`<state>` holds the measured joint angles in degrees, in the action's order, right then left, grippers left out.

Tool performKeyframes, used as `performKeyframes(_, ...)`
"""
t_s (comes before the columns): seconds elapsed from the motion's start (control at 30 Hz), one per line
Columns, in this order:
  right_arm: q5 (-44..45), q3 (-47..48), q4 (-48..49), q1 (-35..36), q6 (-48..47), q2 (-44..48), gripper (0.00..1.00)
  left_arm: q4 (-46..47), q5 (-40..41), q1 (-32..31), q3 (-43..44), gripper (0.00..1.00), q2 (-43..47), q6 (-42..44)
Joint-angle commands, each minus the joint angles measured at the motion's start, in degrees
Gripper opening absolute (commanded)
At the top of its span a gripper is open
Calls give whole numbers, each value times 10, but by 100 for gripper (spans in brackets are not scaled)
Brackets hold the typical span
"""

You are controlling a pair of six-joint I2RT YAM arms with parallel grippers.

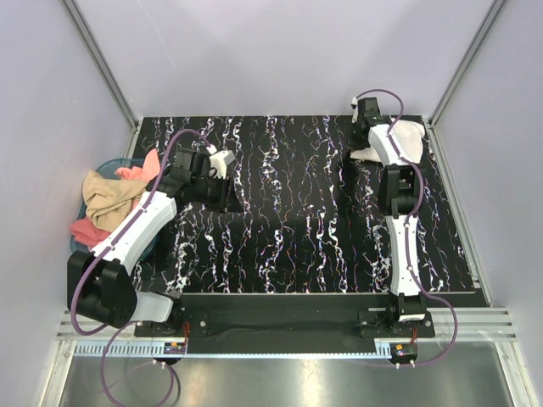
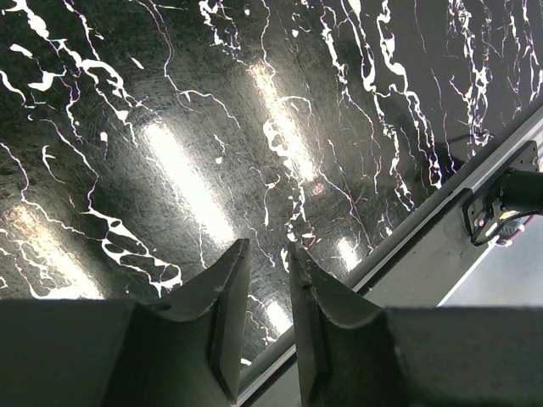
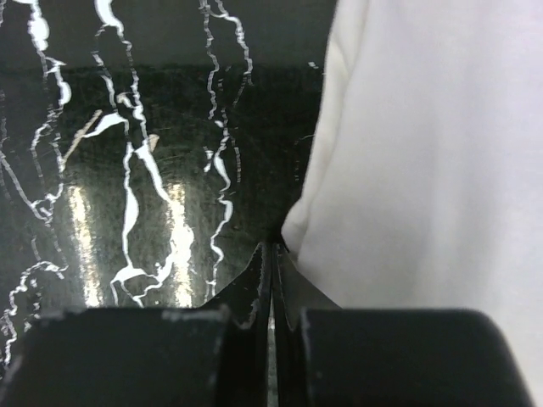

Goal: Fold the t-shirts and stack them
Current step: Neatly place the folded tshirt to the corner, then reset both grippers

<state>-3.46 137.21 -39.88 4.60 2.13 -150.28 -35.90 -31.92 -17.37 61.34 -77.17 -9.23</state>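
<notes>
Blk marbled table (image 1: 297, 246), white tee (image 1: 413, 134), lilac walls (image 1: 280, 51)

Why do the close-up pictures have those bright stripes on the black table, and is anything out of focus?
Left wrist view: light mirrors off the glossy table as long white streaks; the left end effector is dark, in shadow. Right wrist view: two softer glare patches, and the white shirt looks washed out and blurred. Top view: evenly lit, sharp, no strong glare.
</notes>
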Motion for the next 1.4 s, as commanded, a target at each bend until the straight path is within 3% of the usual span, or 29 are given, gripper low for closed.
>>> performKeyframes(0.0, 45, 14, -16, 1, -19, 14, 3, 22, -10, -2, 6, 30, 7, 2)
performKeyframes(0.27, 89, -86, -18, 1, -19, 71, 3, 22, -11, -2, 4, 30, 9, 2)
performKeyframes(0.53, 108, -99, -14, 0, -41, 73, 3, 22, -5, -3, 1, 30, 8, 2)
performKeyframes(0.77, 83, -72, -27, -7, -27, 60, 3, 22, -2, -3, 1, 30, 4, 3)
performKeyframes(1.03, -20, -90, -87, 1, 84, 209, 9, 33, -31, 0, 86, 30, 12, -40)
performKeyframes(1.17, -122, -220, -86, 5, 154, 373, 22, 65, -73, -1, 138, 31, 26, -65)
performKeyframes(1.23, -155, -324, -70, 7, 172, 441, 35, 67, -86, 0, 155, 31, 40, -75)
performKeyframes(1.3, -165, -390, -53, 7, 200, 545, 68, 71, -84, 0, 171, 34, 60, -81)
performKeyframes(1.33, -189, -453, -24, 7, 211, 579, 98, 72, -80, 0, 174, 36, 66, -81)
performKeyframes(1.37, -207, -483, -9, 6, 226, 640, 100, 73, -75, 1, 175, 38, 74, -82)
